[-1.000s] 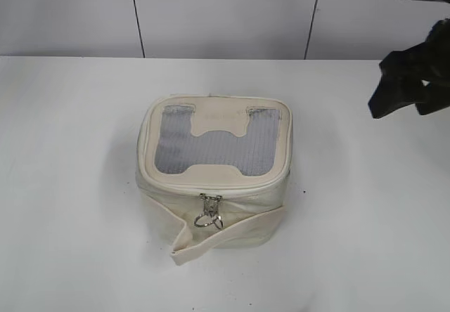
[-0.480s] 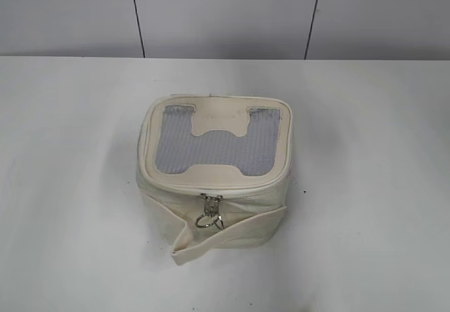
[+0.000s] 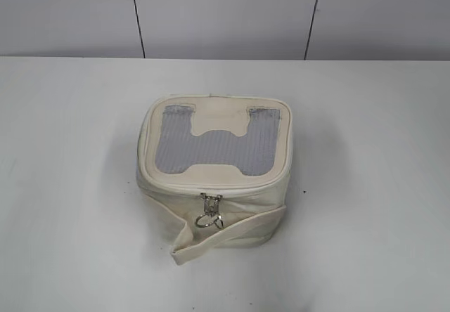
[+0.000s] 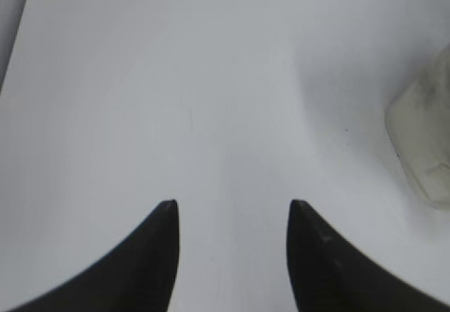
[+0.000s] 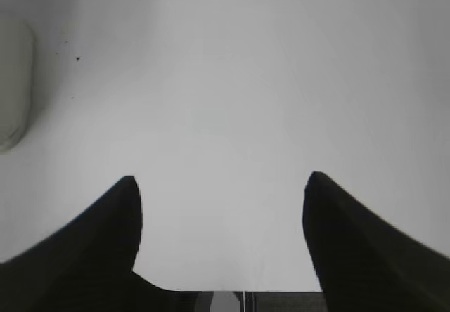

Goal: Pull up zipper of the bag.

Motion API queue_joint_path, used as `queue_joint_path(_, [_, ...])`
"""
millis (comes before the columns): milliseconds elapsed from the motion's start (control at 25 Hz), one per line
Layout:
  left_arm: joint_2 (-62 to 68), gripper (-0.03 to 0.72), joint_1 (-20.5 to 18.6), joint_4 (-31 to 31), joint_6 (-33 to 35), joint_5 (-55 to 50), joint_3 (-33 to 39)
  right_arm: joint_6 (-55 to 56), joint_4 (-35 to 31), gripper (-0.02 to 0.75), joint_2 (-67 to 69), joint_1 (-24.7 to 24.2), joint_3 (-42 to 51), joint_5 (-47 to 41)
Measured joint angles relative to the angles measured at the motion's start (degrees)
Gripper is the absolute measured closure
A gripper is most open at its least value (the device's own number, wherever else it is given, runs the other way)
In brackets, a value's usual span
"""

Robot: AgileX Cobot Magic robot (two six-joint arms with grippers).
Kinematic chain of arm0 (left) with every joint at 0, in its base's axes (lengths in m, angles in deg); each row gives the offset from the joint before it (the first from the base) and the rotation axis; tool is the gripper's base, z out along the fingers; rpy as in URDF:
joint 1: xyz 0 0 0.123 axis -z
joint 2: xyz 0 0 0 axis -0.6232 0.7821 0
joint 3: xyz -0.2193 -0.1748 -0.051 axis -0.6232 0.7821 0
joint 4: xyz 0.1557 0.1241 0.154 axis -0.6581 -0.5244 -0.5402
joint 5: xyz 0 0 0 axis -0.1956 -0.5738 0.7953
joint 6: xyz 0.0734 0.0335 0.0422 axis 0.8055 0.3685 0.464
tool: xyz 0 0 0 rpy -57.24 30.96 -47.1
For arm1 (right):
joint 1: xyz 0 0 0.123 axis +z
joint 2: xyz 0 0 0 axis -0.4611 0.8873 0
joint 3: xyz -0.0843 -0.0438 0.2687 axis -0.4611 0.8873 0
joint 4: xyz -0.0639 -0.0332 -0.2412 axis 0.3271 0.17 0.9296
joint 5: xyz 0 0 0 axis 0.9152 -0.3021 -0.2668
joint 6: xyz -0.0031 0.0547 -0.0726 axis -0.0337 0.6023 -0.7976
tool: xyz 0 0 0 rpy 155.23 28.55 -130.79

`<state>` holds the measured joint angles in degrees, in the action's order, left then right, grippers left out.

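Zipper (image 3: 211,192) track is running along the top rim of the bag (image 3: 214,175), which is sitting on the white table (image 3: 365,185), its silver slider and ring pull hanging at the bag's near face above the loose strap (image 3: 228,233). I am holding my left gripper (image 4: 232,210) spread over bare table left of the bag, touching nothing. My right gripper (image 5: 219,182) is hanging spread wide to the bag's right, likewise empty.
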<state>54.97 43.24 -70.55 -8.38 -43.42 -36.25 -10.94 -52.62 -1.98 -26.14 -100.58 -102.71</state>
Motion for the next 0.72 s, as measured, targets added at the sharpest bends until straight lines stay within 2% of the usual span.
queue_joint_path(240, [-17.3, 0.307, 0.0, 3.7, -0.1, -2.7, 10.3, -2.6, 0.4, 0.183, -19.7, 0.6, 8.4, 0.1])
queue_joint_path(440, [-28.3, 0.307, 0.0, 3.9, -0.1, -5.5, 12.6, -3.0, 1.8, 0.183, -31.8, 0.6, 13.1, -1.1])
queue_joint_path(720, [-35.8, 0.307, 0.0, 3.9, -0.1, -7.1, 13.0, -3.1, 2.0, 0.183, -41.6, 0.6, 17.2, -5.8])
